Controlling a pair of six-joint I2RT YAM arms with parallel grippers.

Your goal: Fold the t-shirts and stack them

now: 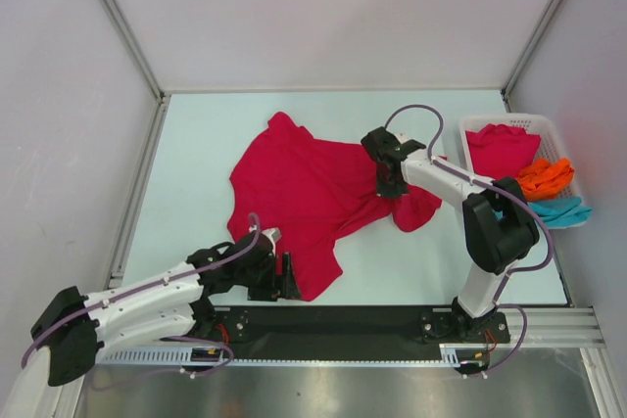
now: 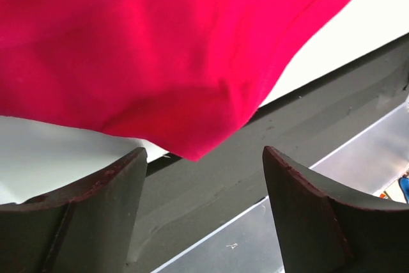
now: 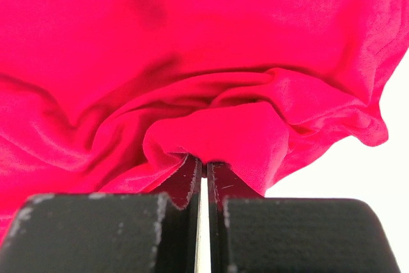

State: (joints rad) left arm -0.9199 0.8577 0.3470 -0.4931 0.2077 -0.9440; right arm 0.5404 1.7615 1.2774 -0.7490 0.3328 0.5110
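Observation:
A crimson red t-shirt (image 1: 299,188) lies spread and rumpled on the table. My right gripper (image 1: 389,186) is shut on a bunched fold of this shirt (image 3: 211,132) near its right side. My left gripper (image 1: 288,279) is open and empty at the shirt's near bottom corner (image 2: 195,148), which lies just ahead of the fingers (image 2: 115,183) over the table's dark front edge. Another red shirt (image 1: 502,149), an orange one (image 1: 545,177) and a teal one (image 1: 562,209) lie in the basket.
The white slatted basket (image 1: 470,126) stands at the right edge of the table. A black rail (image 1: 343,320) runs along the near edge. Walls close in the left, back and right sides.

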